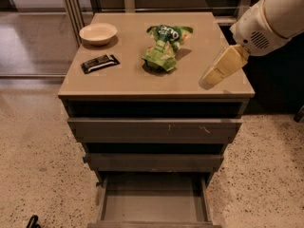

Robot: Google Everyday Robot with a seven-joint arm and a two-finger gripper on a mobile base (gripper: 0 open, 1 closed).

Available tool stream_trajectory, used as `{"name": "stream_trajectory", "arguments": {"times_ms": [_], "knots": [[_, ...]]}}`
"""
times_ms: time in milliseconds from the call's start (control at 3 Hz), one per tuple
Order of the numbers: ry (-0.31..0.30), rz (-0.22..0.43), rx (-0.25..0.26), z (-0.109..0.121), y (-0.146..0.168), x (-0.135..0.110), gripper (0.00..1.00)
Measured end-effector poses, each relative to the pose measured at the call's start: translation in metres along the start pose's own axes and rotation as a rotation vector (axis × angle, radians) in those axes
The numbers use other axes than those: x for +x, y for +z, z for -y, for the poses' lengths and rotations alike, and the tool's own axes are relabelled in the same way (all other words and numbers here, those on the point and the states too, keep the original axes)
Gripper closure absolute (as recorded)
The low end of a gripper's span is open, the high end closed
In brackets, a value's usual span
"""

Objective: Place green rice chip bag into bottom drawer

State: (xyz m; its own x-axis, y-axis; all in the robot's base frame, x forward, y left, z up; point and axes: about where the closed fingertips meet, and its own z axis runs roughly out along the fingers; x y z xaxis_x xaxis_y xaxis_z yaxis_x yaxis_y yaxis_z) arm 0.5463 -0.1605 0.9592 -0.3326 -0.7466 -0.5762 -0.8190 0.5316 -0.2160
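Observation:
The green rice chip bag [164,47] lies crumpled on the cabinet top [128,77], near its middle and toward the back. The bottom drawer [153,201] is pulled out and open below, its inside bare. My gripper [217,71] comes in from the upper right on a white arm and hangs over the right part of the cabinet top, to the right of the bag and apart from it.
A small cream bowl [98,33] sits at the back left of the top. A small black wrapped bar [99,63] lies in front of it. Two upper drawers [154,129] stand slightly out. Speckled floor surrounds the cabinet.

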Motion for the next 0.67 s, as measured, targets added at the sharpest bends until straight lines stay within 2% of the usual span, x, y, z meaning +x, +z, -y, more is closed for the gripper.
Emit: {"name": "stream_trajectory", "arguments": {"times_ms": [333,667], "knots": [[0.083,-0.001,0.008,0.000,0.028,0.003,0.00],[0.092,0.016,0.054,0.016,0.057,-0.011,0.00]]}}
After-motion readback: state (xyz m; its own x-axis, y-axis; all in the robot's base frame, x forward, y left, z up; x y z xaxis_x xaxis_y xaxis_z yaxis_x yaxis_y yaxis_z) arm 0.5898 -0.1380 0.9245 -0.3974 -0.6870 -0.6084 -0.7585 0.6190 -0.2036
